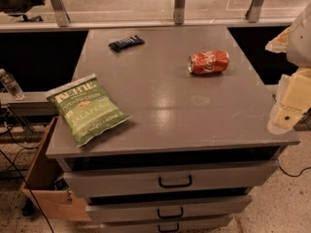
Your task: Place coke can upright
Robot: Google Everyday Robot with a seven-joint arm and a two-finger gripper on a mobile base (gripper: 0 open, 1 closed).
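The coke can [209, 62] lies on its side on the grey cabinet top [165, 106], toward the back right, its silver top facing left. It is orange-red with whitish markings and looks slightly dented. My gripper [287, 109] is at the right edge of the view, beside the cabinet's right front corner, well in front of and to the right of the can. It is pale yellow-white and partly cut off by the frame. It holds nothing that I can see.
A green jalapeño chip bag [86, 108] lies at the front left of the top. A dark snack bar [126, 42] lies at the back left. Drawers with black handles [175, 182] are below. A cardboard box [46, 178] stands on the floor at left.
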